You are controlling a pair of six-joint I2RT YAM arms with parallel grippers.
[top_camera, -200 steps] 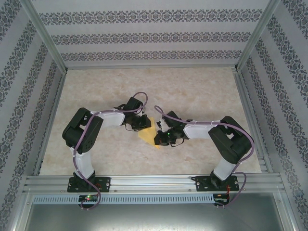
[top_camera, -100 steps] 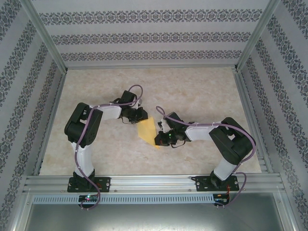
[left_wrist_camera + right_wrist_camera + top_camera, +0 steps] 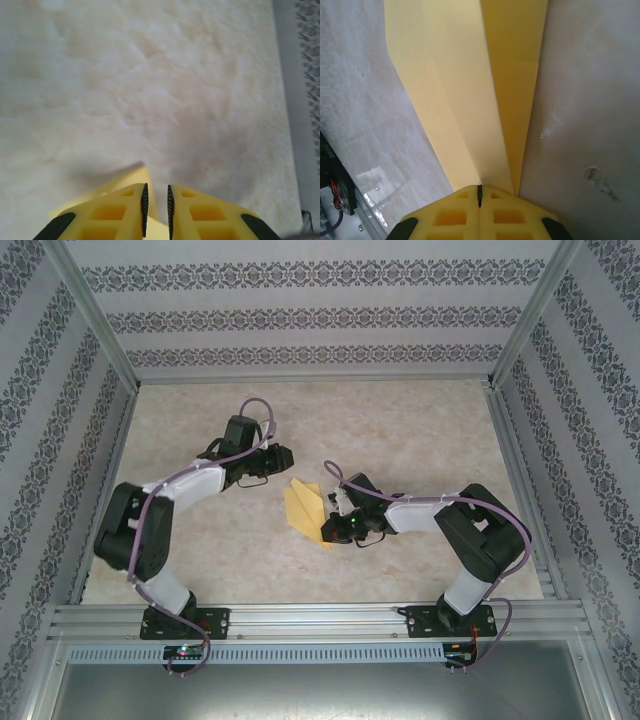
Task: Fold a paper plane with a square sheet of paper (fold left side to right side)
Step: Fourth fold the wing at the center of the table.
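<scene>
**Folded yellow paper, pinched at one end by right gripper**

Item: folded yellow paper (image 3: 303, 505), a narrow creased shape lying flat on the marbled table (image 3: 400, 430).
Right gripper (image 3: 480, 187): fingers pressed together on the paper's near end. The creased length runs straight out ahead of the fingertips.
Left gripper (image 3: 156, 187): jaws a narrow slit apart, nothing between them. It hovers off the paper, whose corner (image 3: 132, 177) shows just beneath and behind its fingertips.

Matt creased yellow paper plane (image 3: 303, 508), smooth marbled table (image 3: 420, 440), brushed metal frame (image 3: 320, 621)
</scene>
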